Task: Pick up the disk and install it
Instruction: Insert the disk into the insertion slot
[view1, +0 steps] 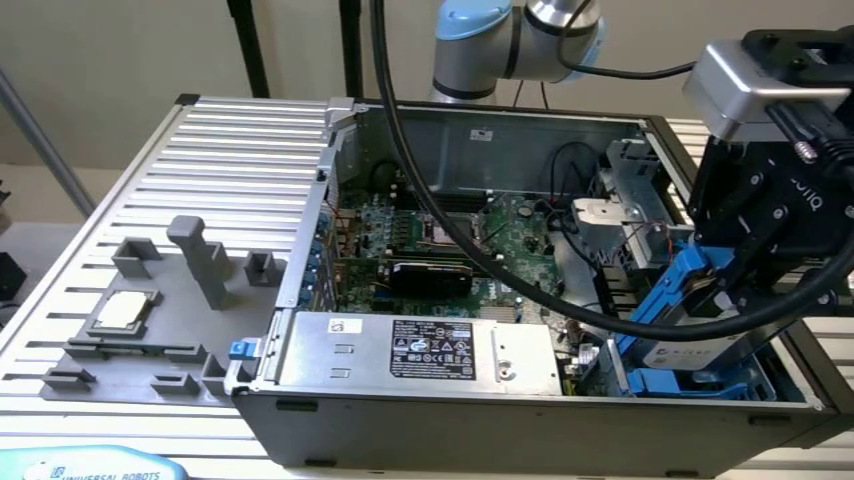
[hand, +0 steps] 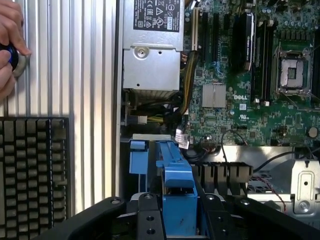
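Toward the exterior view's left, on the ribbed desk (view1: 240, 130), a grey fixture tray (view1: 147, 345) carries a small square CPU chip (view1: 120, 312), probably parked there to keep it clear of the work. Further along lies the open computer case (view1: 400, 425), its cover off so that the inside can be reached from above. A silver power supply (view1: 427, 350) sits along the near wall and the green motherboard (view1: 467, 235) behind it.

At the exterior view's right, the black end effector (view1: 714, 300) is clamped on the disk (view1: 683, 345), gripping it by its blue carrier. It holds the disk tilted, lower end down, at the blue drive bay (view1: 694, 382) in the case's corner. I judge the tilt is meant to line the carrier up with the bay, and that the disk is not yet seated, since much of it stands proud.

In the wrist view a hand (hand: 7, 45) rests on a round blue-and-black button, perhaps a stop switch, and the picture's edge cuts it off. The dark gridded slab (hand: 32, 175) is a keyboard.

The disk's label faces the exterior camera, but the carrier covers the fingertips, and the disk hides the bay's floor. A thick black cable (view1: 441, 200) crosses the motherboard and masks part of it
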